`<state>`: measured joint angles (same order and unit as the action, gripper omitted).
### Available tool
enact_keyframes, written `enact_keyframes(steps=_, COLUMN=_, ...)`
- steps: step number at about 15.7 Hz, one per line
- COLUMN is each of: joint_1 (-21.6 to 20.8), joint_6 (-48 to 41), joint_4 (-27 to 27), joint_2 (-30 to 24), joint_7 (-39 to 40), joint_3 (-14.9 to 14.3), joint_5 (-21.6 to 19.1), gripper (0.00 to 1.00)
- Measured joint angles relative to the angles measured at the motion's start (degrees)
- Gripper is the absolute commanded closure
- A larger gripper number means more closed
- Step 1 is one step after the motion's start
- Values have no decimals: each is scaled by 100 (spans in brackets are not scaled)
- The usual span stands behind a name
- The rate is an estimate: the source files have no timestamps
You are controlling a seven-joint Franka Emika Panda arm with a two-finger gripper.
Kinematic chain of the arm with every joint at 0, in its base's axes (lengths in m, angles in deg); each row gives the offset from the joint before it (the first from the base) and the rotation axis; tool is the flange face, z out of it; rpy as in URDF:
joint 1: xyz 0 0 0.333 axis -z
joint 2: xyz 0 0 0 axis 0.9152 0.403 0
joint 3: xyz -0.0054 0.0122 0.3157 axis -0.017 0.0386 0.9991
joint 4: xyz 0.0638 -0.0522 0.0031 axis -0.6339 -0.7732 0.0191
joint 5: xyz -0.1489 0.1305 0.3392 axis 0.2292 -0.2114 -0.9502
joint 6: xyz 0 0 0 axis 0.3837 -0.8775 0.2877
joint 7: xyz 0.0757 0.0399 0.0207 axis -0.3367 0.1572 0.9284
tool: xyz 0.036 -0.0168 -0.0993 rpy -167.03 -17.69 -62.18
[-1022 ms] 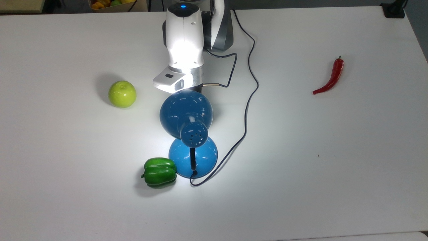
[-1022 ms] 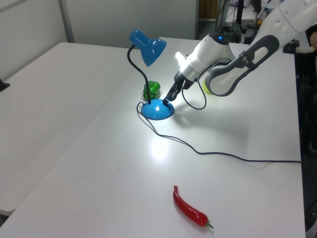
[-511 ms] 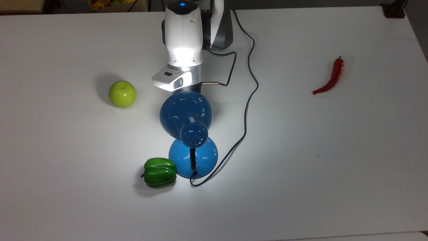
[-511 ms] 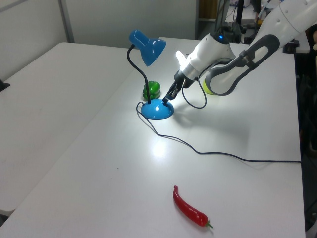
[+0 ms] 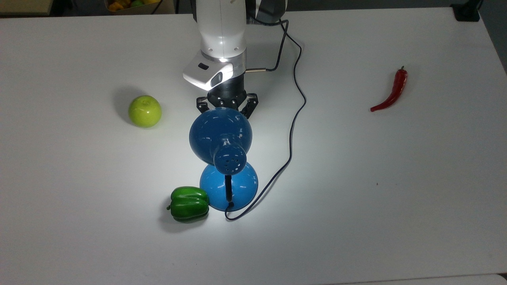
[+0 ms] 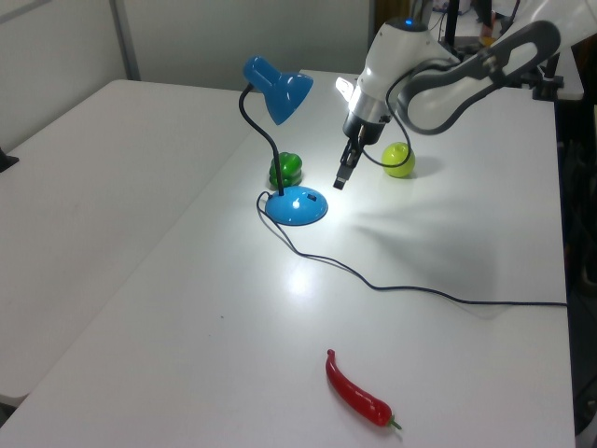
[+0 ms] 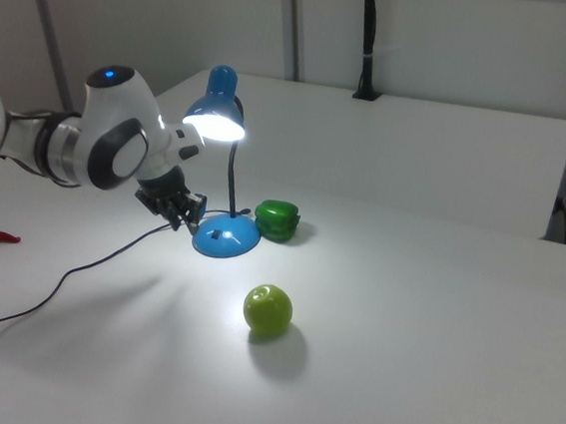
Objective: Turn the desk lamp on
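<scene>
The desk lamp stands lit at the table's middle, its blue dome shade (image 5: 220,134) bent over its round blue base (image 5: 241,186) on a black neck. Light pools on the table around the base (image 6: 297,205). My gripper (image 6: 341,177) hangs partly open in the air just beside and above the base, touching nothing. In the right view the gripper (image 7: 187,220) is to the left of the base (image 7: 226,237), below the glowing shade (image 7: 215,115). In the top view the shade hides the fingertips and the arm's wrist (image 5: 222,75) shows behind it.
A green apple (image 5: 145,111) lies to the top view's left of the shade. A green pepper (image 5: 189,204) touches the base's left side. The lamp's black cord (image 5: 295,114) snakes toward the back edge. A red chili (image 5: 392,93) lies far right.
My gripper has lifted off the lamp's base and drawn back toward the arm's mount. The lamp stays lit and nothing else has moved.
</scene>
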<state>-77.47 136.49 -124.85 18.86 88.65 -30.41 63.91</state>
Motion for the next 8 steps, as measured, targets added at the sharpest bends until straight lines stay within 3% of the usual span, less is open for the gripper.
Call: enact_keyframes(steps=8, joint_1=-107, joint_6=-3039, joint_4=395, joint_2=-1277, joint_7=-692, joint_3=1, joint_5=0, gripper=0)
